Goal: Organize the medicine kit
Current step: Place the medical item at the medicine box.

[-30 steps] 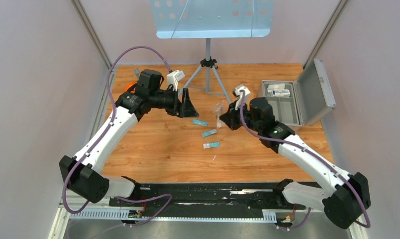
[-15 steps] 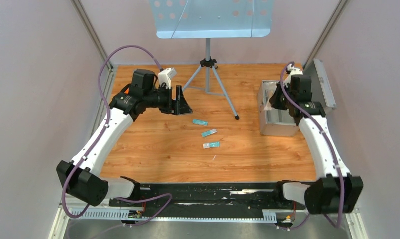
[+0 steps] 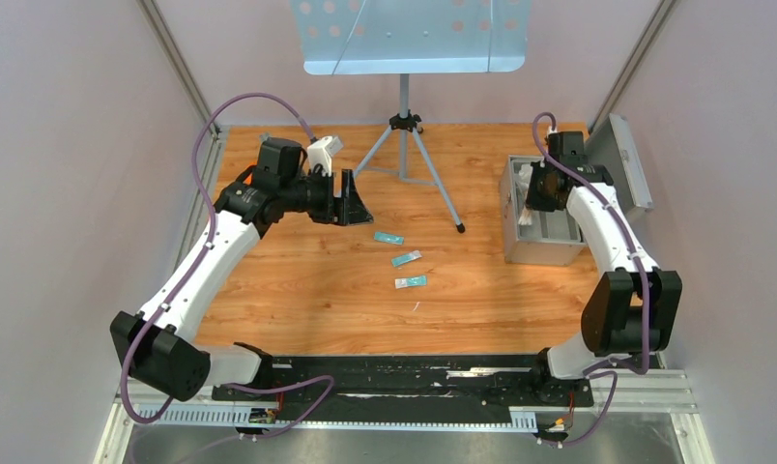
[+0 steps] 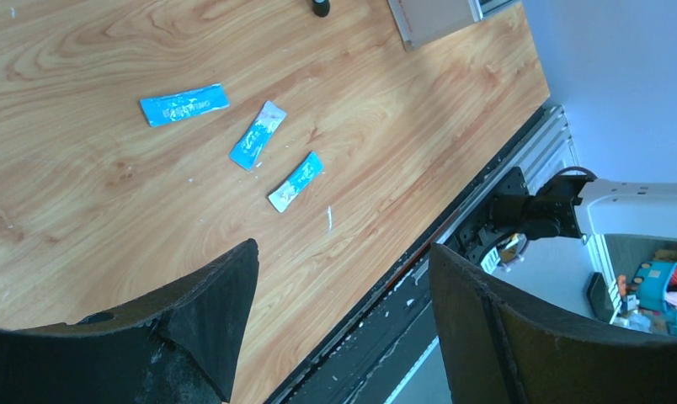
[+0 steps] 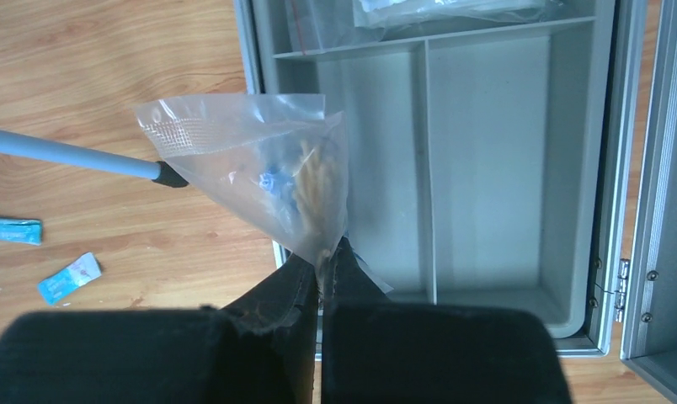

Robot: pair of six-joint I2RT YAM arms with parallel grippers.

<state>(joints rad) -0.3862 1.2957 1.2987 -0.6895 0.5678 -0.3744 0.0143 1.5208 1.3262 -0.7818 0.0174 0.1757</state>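
Woodgrain table (image 3: 317, 280), boxy aluminium medicine kit (image 3: 537, 251)

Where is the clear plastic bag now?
In the right wrist view, the clear plastic bag is pinched in the right gripper, above the medicine kit's left wall, at the table's right side.

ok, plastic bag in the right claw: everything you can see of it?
The plastic bag is a clear pouch, thin and crinkled, with a mesh-textured patch at one corner. Inside are pale tan sticks and something blue, not identifiable. The right claw is shut on one corner, and the bag fans out from that pinch. It is held above a side rim of the open medicine kit, partly over a bare compartment, partly over the wooden table. Nothing else seems to touch it.
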